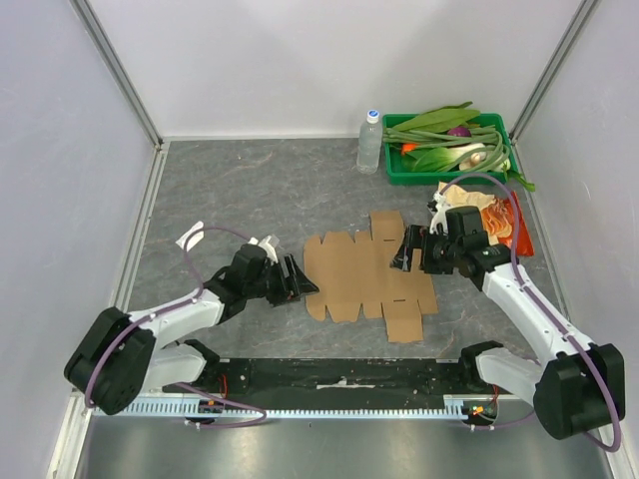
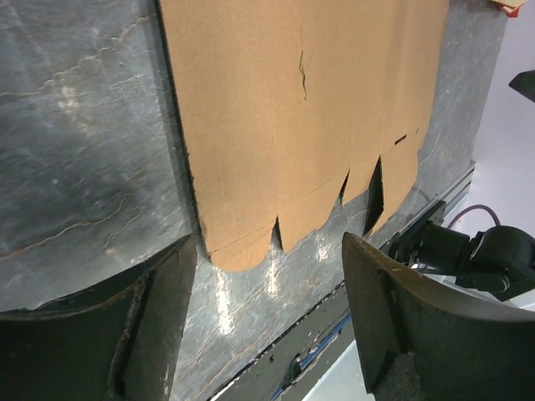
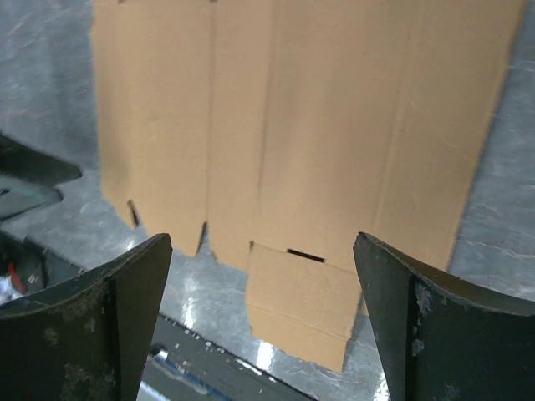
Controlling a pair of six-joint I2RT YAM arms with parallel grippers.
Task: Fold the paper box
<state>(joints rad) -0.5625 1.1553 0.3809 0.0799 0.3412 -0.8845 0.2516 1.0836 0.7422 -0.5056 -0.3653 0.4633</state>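
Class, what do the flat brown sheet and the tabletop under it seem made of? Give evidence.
The paper box looks like thin matte brown cardboard: creases, die-cut flaps. The tabletop is grey, veined, glossy: stone-look, possibly a printed mat.

Left pincer (image 1: pixel 297 280) and right pincer (image 1: pixel 403 250) spread wide, facing inward

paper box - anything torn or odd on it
Yes, one thing. In the left wrist view the paper box has a short jagged split partway down one panel, unlike the straight creases and clean cut slots. It looks like a small tear, though I cannot be sure. Otherwise the sheet lies flat.
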